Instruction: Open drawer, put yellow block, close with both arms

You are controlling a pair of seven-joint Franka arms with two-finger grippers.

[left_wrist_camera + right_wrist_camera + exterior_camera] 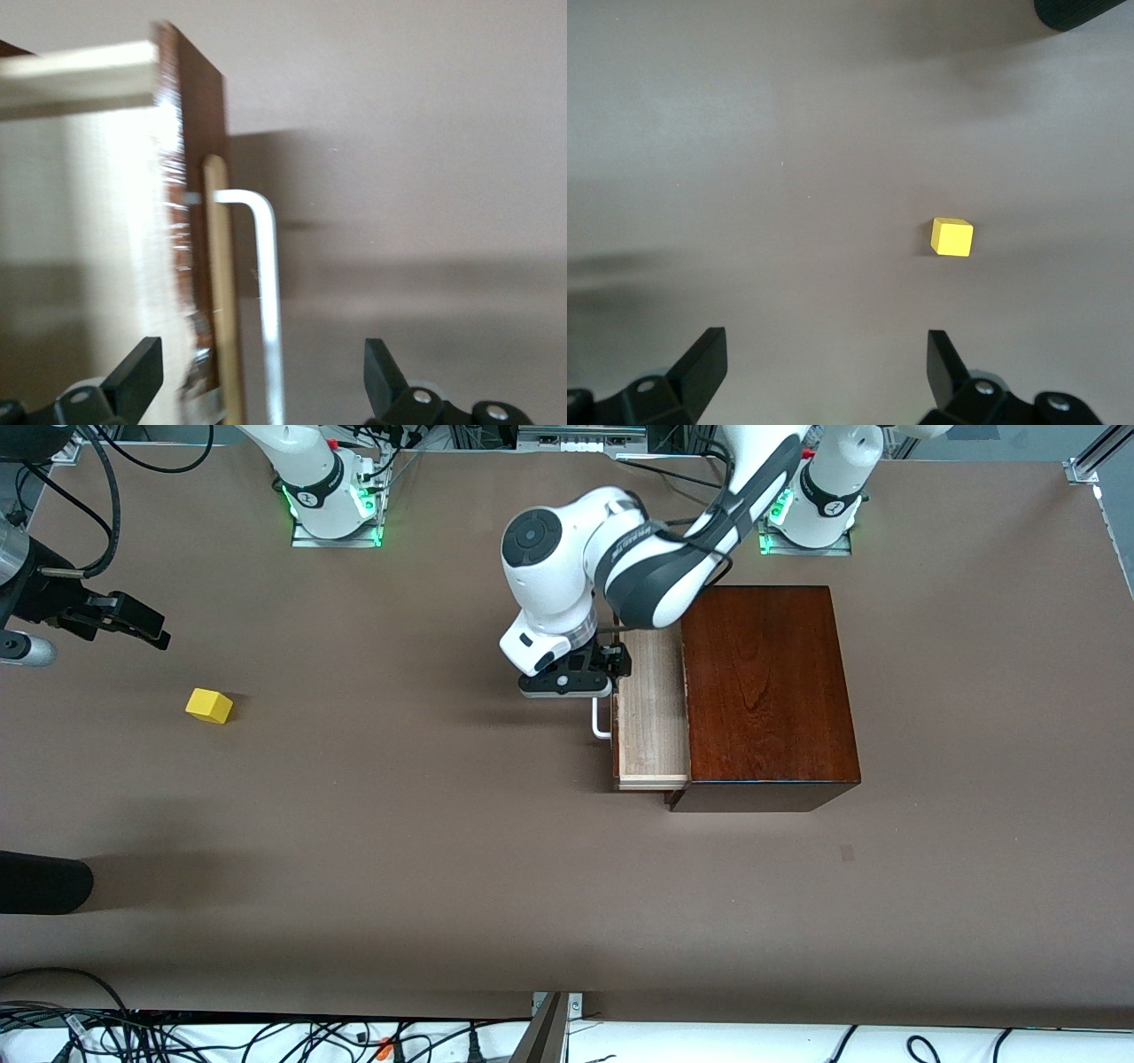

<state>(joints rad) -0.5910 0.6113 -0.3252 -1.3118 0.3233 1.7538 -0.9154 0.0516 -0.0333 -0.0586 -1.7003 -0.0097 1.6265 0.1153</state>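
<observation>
Cables point(266, 1036) tangle along the table edge closest to the front camera, and a dark rounded shape point(40, 882) juts in at the right arm's end; past them the brown table point(443, 850) carries only two things that matter. One is the yellow block point(209, 706), a small bright cube with crisp edges, sitting alone on bare cloth toward the right arm's end, well apart from the box. The right gripper point(146, 631) hangs above the table near it, jaws spread wide and holding nothing. In the right wrist view the yellow block point(951, 237) lies ahead of the open fingers point(700, 363) and off to one side of their centreline, so my judgement is that the coming pick turns on shifting across and forward until the cube sits between the tips, then descending. Being a cube, it has no long axis to align with, and this arm is plainly the nearer one.

At the left arm's end stands the dark mahogany box point(766, 691), its drawer point(654, 717) drawn partly out, pale wooden tray showing and empty. The left gripper point(576, 677) hovers at the drawer front, just above the white handle point(601, 722). Its wrist view shows the handle point(266, 292) standing between spread fingers point(390, 376) that grip nothing
</observation>
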